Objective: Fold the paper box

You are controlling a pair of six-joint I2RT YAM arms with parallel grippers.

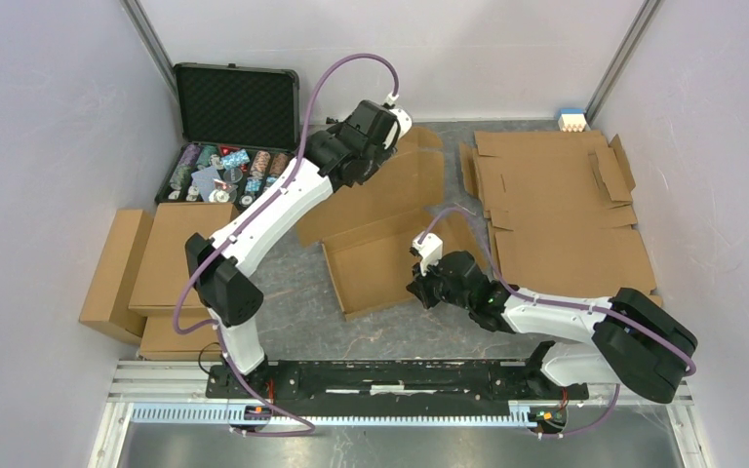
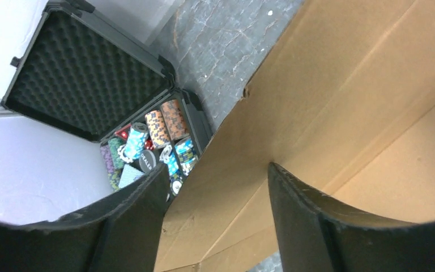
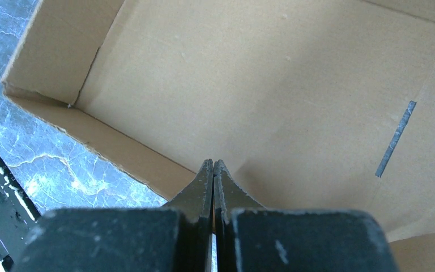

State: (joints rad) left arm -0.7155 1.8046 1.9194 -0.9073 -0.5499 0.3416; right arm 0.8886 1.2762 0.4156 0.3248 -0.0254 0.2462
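The paper box [image 1: 380, 239] lies half folded in the middle of the table, a brown cardboard tray with its lid panel [image 2: 340, 96] spread toward the back. My left gripper [image 1: 351, 174] hovers over the lid's left edge. In the left wrist view that gripper [image 2: 218, 167] is open, with cardboard showing in the wide gap between its fingers [image 2: 139, 218]. My right gripper [image 1: 415, 290] sits at the tray's front right corner. Its jaws [image 3: 213, 163] are shut with nothing between them, tips just above the tray's inner floor [image 3: 272, 73] beside the low front wall [image 3: 107, 144].
An open black case of poker chips [image 1: 234, 146] stands at the back left, close to the left arm. A stack of flat cardboard sheets [image 1: 556, 205] fills the right side. Folded brown boxes [image 1: 146, 273] sit at the left. A metal rail [image 1: 400, 380] runs along the near edge.
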